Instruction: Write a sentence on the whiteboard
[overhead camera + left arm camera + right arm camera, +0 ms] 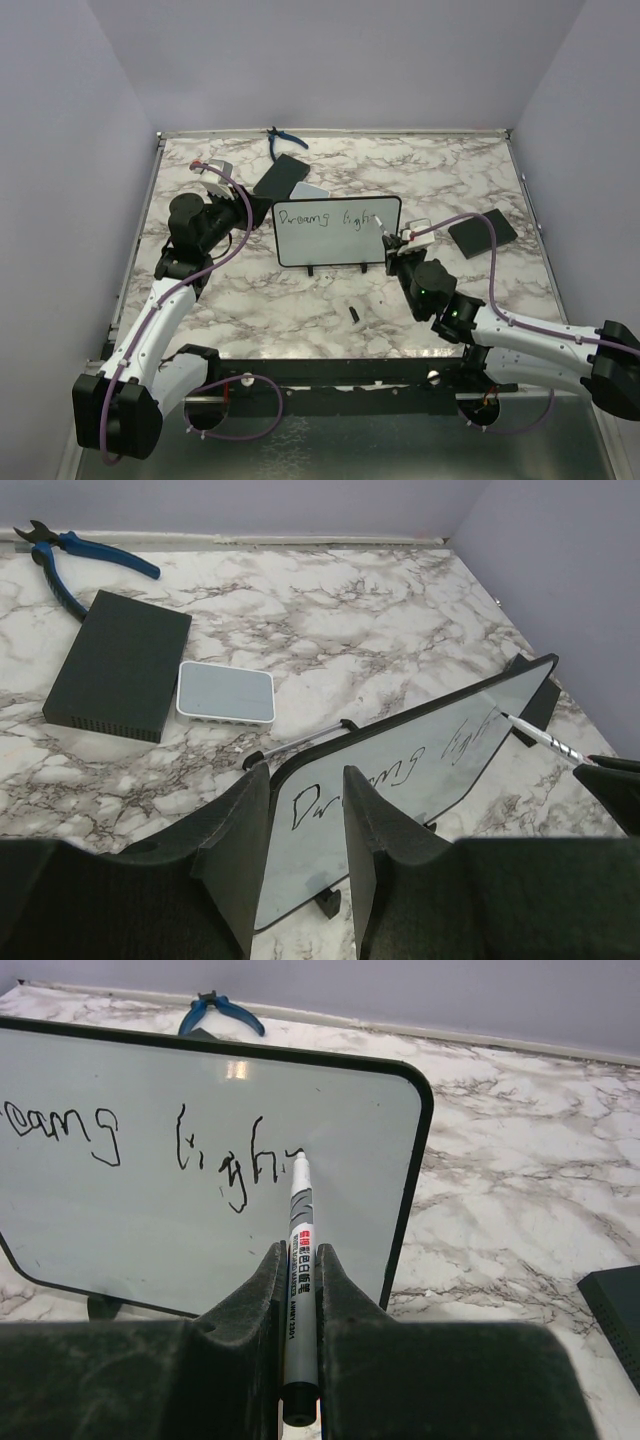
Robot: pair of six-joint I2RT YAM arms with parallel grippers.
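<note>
The whiteboard [337,240] [400,790] [150,1220] stands upright on its two small feet at mid-table. The sentence [330,218] [385,772] [225,1160] on it reads "Dreamg ligh" in one line. My right gripper [392,245] [300,1252] is shut on a white marker [301,1230] [540,737], whose tip touches the board just after the "h". My left gripper [258,213] [305,780] is at the board's upper left corner. Its jaws stand apart, and the board's left edge and the "D" show between them.
Behind the board lie a black box [281,176] [118,665], a small grey-white pad [308,192] [225,692] and blue pliers [283,141] [70,560] [220,1010]. A black flat rectangle [482,232] lies at the right. A small black cap [354,313] lies in front of the board.
</note>
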